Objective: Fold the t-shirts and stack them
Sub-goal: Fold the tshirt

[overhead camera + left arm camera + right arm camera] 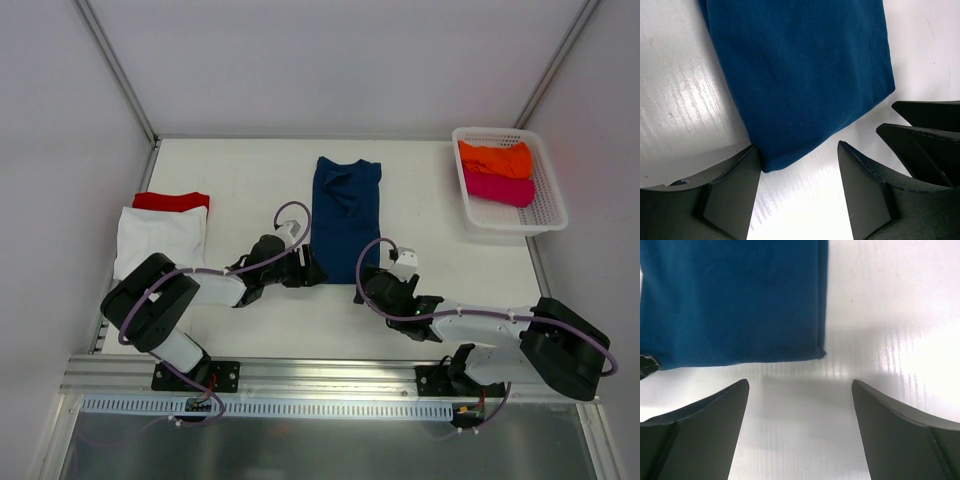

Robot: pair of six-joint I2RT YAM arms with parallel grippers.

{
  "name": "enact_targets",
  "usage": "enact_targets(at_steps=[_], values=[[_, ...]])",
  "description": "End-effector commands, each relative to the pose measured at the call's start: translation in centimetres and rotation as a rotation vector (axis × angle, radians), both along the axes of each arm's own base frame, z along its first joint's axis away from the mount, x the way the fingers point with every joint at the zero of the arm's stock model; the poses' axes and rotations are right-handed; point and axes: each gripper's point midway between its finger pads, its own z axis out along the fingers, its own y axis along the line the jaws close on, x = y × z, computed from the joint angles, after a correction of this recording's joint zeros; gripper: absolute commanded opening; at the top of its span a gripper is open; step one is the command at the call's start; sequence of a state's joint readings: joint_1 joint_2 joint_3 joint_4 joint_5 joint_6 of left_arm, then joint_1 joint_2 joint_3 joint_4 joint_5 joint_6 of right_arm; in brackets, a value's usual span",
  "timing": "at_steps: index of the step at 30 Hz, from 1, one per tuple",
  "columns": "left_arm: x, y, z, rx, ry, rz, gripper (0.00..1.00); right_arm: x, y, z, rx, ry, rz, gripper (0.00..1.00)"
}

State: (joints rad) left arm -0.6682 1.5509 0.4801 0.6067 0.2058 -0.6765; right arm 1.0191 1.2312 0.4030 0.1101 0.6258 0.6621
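- I see the blue shirt (345, 212) lying flat in the middle of the table (240, 170), folded into a long strip.
- My left gripper (796, 146) is low at the shirt's near left corner. Its jaws are apart, and the corner pokes in between them (one finger is right at the cloth edge). Nothing is pinched.
- My right gripper (800, 383) is spread wide over bare table, just beside the near right corner. It holds nothing.
- A white shirt (160, 236) lies folded at the left side, on top of a red shirt (170, 200).
- An orange shirt (495, 158) and a pink shirt (497, 187) sit in the basket (552, 203) at the far right.
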Motion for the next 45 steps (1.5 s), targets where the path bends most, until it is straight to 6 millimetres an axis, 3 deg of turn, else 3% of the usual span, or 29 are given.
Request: enact_targets(at_steps=[1,10,19,24,28,32,35,36,37,40,45], values=[[-2.1,1.8,-3.9,0.128,0.108,-0.017,0.63,0.6,-0.3,0.3,-0.036,-0.019,-0.031,0.88],[-2.3,2.0,-3.9,0.132,0.108,-0.020,0.61,0.8,0.7,-2.0,-0.046,0.015,-0.030,0.88],[-2.4,2.1,-4.3,0.140,0.115,-0.018,0.58,0.9,0.4,-2.0,-0.051,0.007,-0.040,0.88],[-2.3,2.0,-4.7,0.148,0.125,-0.022,0.47,0.9,0.1,-2.1,-0.061,0.005,-0.044,0.84],[-2.3,2.0,-5.0,0.153,0.133,-0.026,0.42,0.9,0.0,-2.4,-0.070,0.007,-0.051,0.74],[-2.3,1.9,-5.0,0.155,0.128,-0.032,0.39,1.0,0.0,-2.6,-0.081,0.007,-0.053,0.57],[-2.3,1.9,-4.9,0.156,0.124,-0.036,0.27,1.1,0.1,-2.7,-0.086,0.008,-0.051,0.31],[-2.3,1.9,-4.9,0.156,0.125,-0.036,0.16,1.1,0.0,-2.8,-0.088,0.009,-0.055,0.11],[-2.3,2.0,-5.0,0.158,0.125,-0.035,0.12,1.0,0.0,-3.0,-0.091,0.012,-0.055,0.05],[-2.4,2.2,-5.1,0.170,0.131,-0.032,0.02,0.9,-0.2,-3.1,-0.097,0.013,-0.055,0.00],[-2.6,2.6,-5.2,0.190,0.135,-0.032,0.00,0.8,-0.4,-3.1,-0.107,0.011,-0.050,0.00]])
